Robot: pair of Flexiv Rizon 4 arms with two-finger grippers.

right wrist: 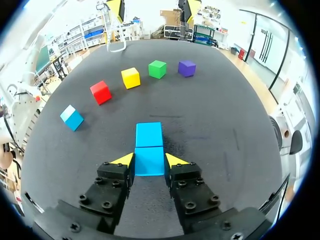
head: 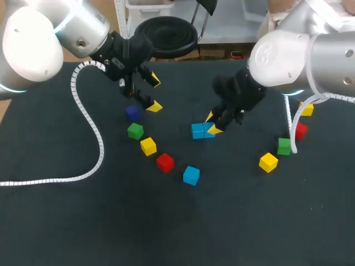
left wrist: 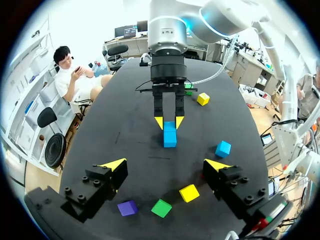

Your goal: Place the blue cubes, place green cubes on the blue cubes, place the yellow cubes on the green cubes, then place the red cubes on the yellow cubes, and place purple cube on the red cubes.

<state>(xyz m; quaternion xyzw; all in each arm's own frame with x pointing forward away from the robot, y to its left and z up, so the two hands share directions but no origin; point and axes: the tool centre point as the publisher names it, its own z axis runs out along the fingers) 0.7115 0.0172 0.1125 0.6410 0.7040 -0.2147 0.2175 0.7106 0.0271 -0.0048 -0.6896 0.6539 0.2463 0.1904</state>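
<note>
Two blue cubes stand side by side on the black table (head: 233,221). My right gripper (right wrist: 150,160) is shut on the nearer blue cube (right wrist: 149,162), and the second blue cube (right wrist: 149,135) touches it just ahead. In the head view this blue pair (head: 198,131) sits mid-table at my right gripper (head: 212,123). A curved row runs purple cube (head: 132,112), green cube (head: 135,131), yellow cube (head: 148,146), red cube (head: 165,162), loose blue cube (head: 191,175). Above the purple cube, my left gripper (head: 154,93) is open and holds nothing.
At the right lie a yellow cube (head: 268,162), a green cube (head: 284,146), a red cube (head: 300,131) and another yellow cube (head: 307,108), partly behind my right arm's white cable. The left arm's white cable (head: 94,133) trails across the table's left side.
</note>
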